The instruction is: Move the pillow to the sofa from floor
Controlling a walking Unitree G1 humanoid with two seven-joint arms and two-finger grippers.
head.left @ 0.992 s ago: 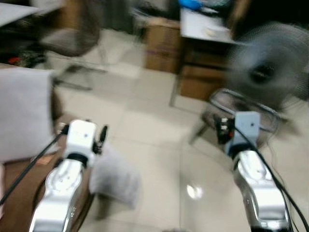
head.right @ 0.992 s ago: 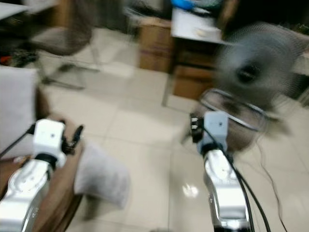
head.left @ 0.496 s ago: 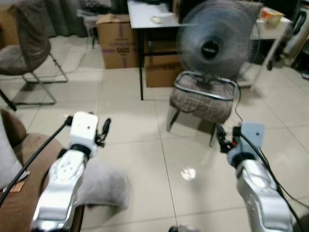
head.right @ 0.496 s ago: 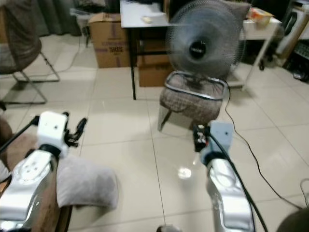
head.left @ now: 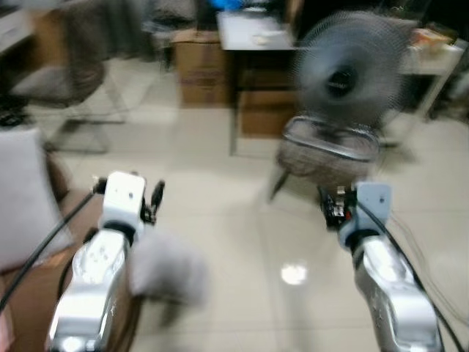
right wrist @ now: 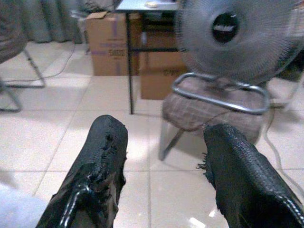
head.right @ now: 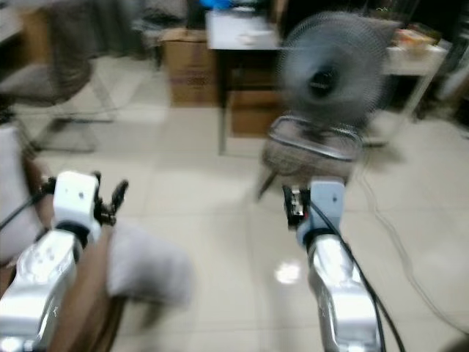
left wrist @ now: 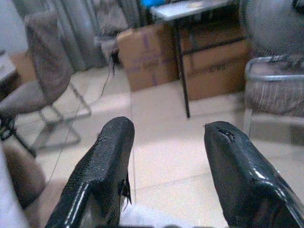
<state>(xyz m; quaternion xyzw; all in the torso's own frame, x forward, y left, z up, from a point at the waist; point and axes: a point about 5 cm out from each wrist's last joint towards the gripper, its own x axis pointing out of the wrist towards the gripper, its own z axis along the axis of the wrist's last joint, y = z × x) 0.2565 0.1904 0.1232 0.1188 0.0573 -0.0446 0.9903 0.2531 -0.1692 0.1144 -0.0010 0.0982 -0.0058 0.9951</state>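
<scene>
While the head pictures are blurry, the brown sofa (head.left: 29, 293) sits at the lower left. Beside it, the gray pillow (head.left: 167, 271) lies on the tiled floor (head.left: 234, 220). Up top stands a fan (head.left: 344, 73). Both the left gripper (left wrist: 166, 156) and right gripper (right wrist: 161, 161) are wide open, holding nothing.

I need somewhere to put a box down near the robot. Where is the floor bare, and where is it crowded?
Bare tiles lie between the pillow and the stool, ahead of both open grippers, left and right. More bare floor runs toward the chair. It is crowded by the fan, cardboard boxes and table.
</scene>
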